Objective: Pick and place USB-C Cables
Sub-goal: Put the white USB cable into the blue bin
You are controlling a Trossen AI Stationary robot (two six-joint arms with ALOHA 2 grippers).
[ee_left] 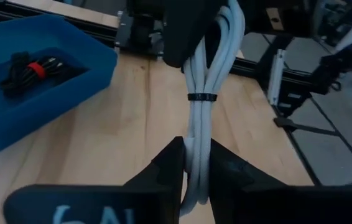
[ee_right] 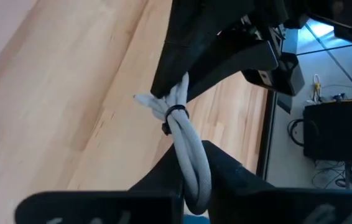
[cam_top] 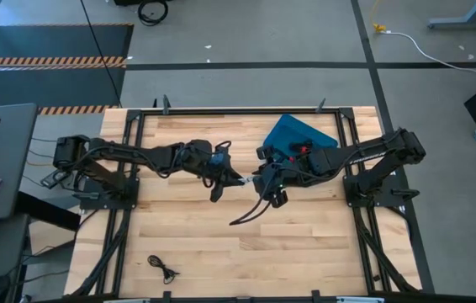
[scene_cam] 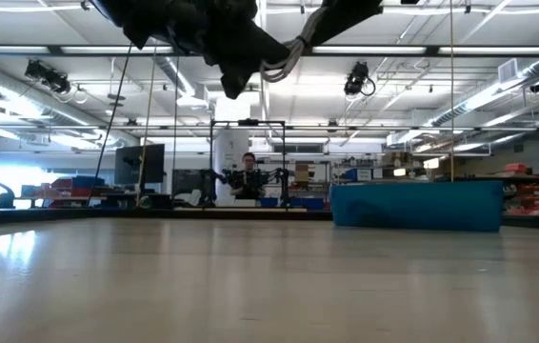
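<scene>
A white USB-C cable bundle (cam_top: 243,179), bound by a black tie (ee_left: 201,97), hangs in the air between my two grippers over the table's middle. My left gripper (cam_top: 233,178) is shut on one end and my right gripper (cam_top: 256,180) on the other. The blue bin (cam_top: 298,135) sits at the far edge, behind my right arm. A black bundle with a red tie (ee_left: 32,70) lies on the bin's floor. Another black cable (cam_top: 164,269) lies loose on the wood near the near-left corner. My left gripper pinches the white bundle's end loop (ee_left: 196,177) between its two fingers, coming level from the table's left, along the bundle. The bundle is lifted clear of the table. My right gripper pinches the bundle's opposite looped end (ee_right: 193,180) between its two fingers, tilted steeply down from the table's right, along the bundle. The span between the grippers runs nearly straight.
A black frame rail (cam_top: 246,110) runs along the table's far edge, with uprights at both sides. Bare wood (cam_top: 246,244) lies in front of the arms. In the low view the bin (scene_cam: 417,205) stands far right, and a person shows in the room beyond.
</scene>
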